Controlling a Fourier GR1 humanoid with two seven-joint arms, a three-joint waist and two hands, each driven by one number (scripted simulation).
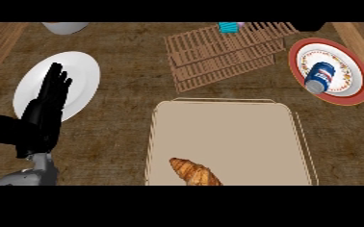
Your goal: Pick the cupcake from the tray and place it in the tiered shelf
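Cupcake [229, 27]: a blue-cased item at the far edge of the tiered shelf [224, 57], seemingly already placed there, though partly cut off by the view's top; tray [227, 125] now carries only a croissant [194, 172], so by this showing the task looks all but finished. Left hand [44, 108]: released, fingers straight, resting over a white plate [82, 74] at the surface's [121, 125] left; right hand out of view. Also present: a patterned plate [340, 74] with a can [320, 76] lying on it, well clear; a grey bowl [65, 27] far left; nothing obstructs.
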